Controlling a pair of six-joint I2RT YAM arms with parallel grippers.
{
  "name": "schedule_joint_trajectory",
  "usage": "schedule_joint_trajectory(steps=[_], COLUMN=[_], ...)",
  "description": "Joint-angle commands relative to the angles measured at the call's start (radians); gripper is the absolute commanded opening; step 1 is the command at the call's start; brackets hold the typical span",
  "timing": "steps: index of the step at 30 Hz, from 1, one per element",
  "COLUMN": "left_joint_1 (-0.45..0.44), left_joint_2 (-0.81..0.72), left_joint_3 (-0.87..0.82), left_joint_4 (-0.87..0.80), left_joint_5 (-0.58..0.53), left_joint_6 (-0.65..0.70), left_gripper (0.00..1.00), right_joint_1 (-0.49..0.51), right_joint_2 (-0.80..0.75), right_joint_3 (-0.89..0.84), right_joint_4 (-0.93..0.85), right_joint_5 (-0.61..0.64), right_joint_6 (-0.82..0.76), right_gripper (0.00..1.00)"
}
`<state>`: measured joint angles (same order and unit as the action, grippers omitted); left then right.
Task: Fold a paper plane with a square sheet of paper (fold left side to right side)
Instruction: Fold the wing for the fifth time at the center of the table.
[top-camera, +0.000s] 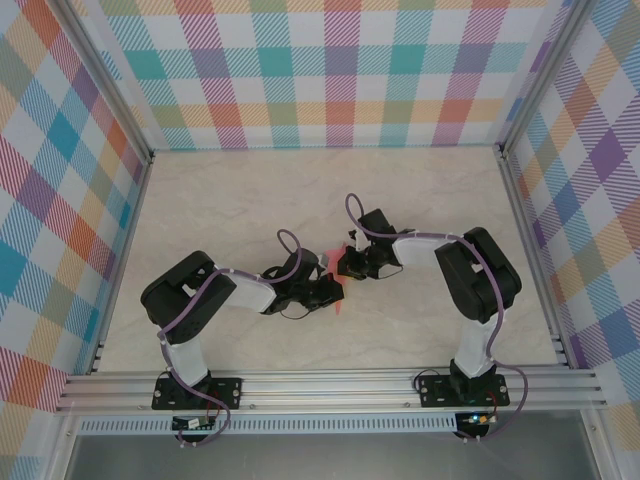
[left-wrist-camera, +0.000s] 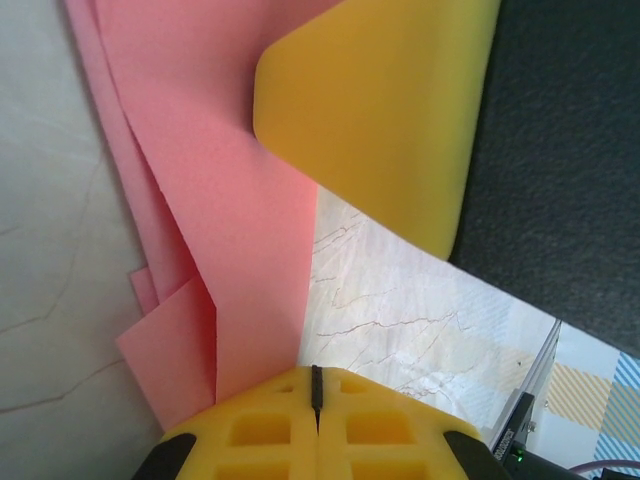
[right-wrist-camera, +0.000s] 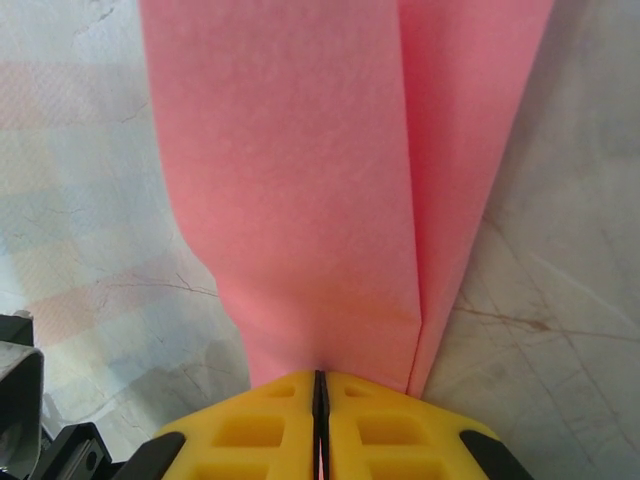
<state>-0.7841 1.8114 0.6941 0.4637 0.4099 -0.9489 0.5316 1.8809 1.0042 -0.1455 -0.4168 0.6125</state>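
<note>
The pink-red sheet of paper (right-wrist-camera: 300, 170) is folded into a narrow, layered strip with a long crease, lying on the marble table. In the top view a little of the sheet of paper (top-camera: 343, 303) shows beneath the two wrists at mid-table. My right gripper (right-wrist-camera: 320, 378) is shut, and the paper's narrow end runs into its closed yellow tips. My left gripper (left-wrist-camera: 317, 378) is shut too, tips together on the table at the paper's straight edge, with the folded layers (left-wrist-camera: 230, 230) beside its left finger. The right gripper's yellow finger (left-wrist-camera: 385, 110) lies over the paper just ahead of it.
Aluminium rails (top-camera: 330, 383) run along the near edge, and checked walls (top-camera: 330, 70) close in the other three sides. Both arms (top-camera: 200, 300) bend inward and nearly touch at the centre. Bare marble table (top-camera: 300, 190) lies behind them.
</note>
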Motion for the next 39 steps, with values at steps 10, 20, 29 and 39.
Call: schedule_joint_trajectory(steps=[10,20,29,39], left_joint_1=[-0.027,-0.028,-0.027,-0.028], left_joint_2=[0.070,0.071,0.073,0.070], left_joint_3=[-0.035,-0.039,-0.039,-0.039], left_joint_4=[-0.099,-0.094,-0.086,-0.077], left_joint_5=[-0.014,-0.012,-0.009,-0.008], left_joint_6=[-0.004,-0.005,-0.004,-0.005], left_gripper=[0.00,0.00,0.00,0.00], right_joint_1=[-0.066,-0.117,-0.169,-0.202], right_joint_2=[0.066,0.126,0.192,0.094], right_joint_3=[0.090,0.189,0.305,0.316], right_joint_4=[-0.011,-0.051,-0.108,-0.154], right_joint_5=[0.062,0.071,0.058,0.073], right_joint_6=[-0.068,-0.102,-0.140,-0.175], right_gripper=[0.11,0.11,0.12,0.15])
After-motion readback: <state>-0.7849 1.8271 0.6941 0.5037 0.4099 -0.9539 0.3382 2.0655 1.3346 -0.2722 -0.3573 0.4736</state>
